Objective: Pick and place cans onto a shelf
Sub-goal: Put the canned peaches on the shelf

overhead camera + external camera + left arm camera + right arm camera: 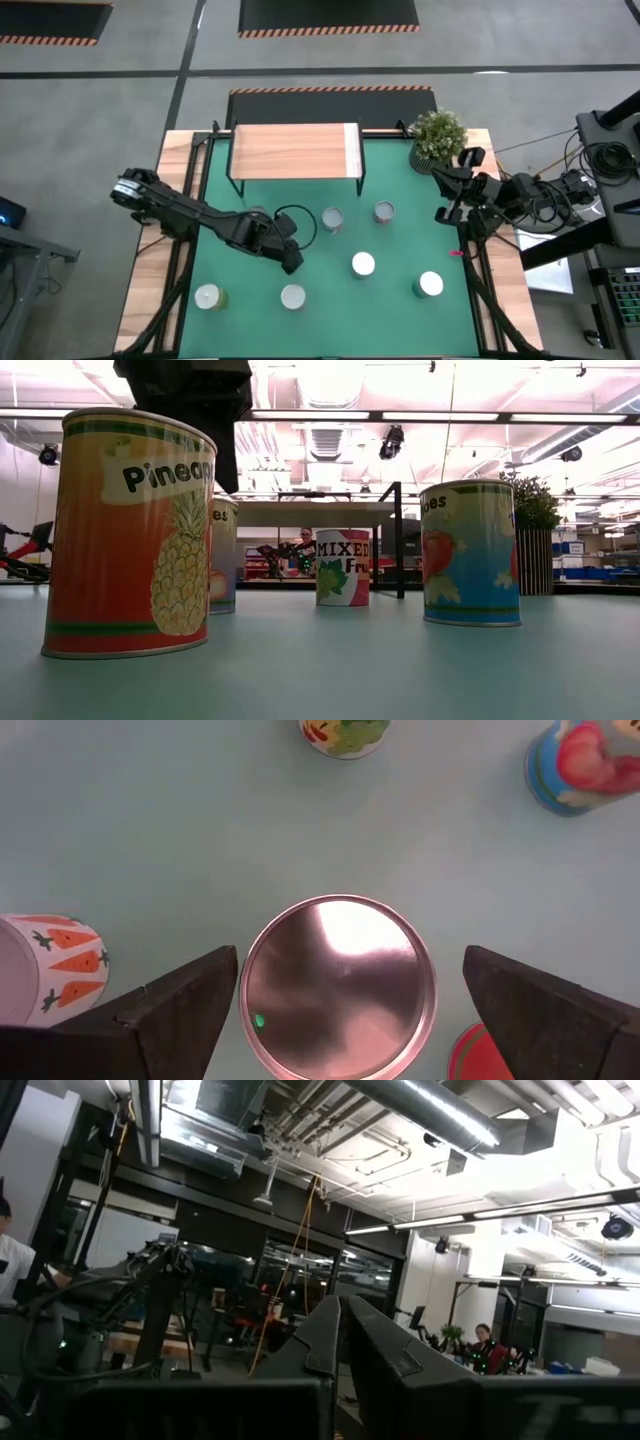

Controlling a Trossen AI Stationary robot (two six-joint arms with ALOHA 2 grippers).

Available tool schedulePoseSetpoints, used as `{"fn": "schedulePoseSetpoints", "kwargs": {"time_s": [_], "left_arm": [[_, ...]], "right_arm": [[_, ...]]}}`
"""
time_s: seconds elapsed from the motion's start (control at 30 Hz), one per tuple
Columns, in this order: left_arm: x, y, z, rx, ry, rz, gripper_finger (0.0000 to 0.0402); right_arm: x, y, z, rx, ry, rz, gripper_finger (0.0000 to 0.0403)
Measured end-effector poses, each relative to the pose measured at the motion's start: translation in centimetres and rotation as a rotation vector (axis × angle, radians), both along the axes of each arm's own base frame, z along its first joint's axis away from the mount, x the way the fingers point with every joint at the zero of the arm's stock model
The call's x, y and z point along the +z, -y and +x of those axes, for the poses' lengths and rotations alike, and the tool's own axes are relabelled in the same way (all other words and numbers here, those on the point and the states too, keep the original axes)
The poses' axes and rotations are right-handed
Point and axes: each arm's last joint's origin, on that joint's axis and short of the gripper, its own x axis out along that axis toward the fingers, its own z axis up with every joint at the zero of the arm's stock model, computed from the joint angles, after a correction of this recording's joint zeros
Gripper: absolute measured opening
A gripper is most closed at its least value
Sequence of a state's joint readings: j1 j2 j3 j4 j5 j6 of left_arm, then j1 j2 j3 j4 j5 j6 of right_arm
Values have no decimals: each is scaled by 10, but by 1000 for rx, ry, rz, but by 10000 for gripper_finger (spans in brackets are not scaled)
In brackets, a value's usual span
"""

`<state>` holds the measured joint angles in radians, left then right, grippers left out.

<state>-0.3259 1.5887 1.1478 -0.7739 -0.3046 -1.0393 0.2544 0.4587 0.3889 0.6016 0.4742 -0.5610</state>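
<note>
My left gripper (291,262) (350,958) hangs open, pointing steeply down over a can (130,535) with a silvery top (340,985), near the table's middle. Its two fingers stand on either side of the top, above it, touching nothing. This can (292,296) stands upright on the green mat. Several other cans stand upright around it, among them a mixed-fruit can (343,567) and a tomato can (470,555). The wooden shelf (295,150) stands on black legs at the far side. My right gripper (345,1330) waits shut at the right edge, tipped upward.
A carrot-labelled can (50,965) stands close beside the left fingers, and a red-topped one (480,1055) on the other side. A potted plant (438,135) sits at the back right corner. More cans stand mid-table (332,219) (384,211) (363,264) and at the front (208,297) (430,284).
</note>
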Motion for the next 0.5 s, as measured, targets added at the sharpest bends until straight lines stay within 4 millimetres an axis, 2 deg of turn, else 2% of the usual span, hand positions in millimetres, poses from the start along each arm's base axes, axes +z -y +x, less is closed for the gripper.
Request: {"fn": "schedulePoseSetpoints", "kwargs": {"time_s": [0.5], "left_arm": [[-7, 0, -1, 0, 2, 11, 371]], "right_arm": [[-1, 0, 1, -1, -15, -3, 13]]}}
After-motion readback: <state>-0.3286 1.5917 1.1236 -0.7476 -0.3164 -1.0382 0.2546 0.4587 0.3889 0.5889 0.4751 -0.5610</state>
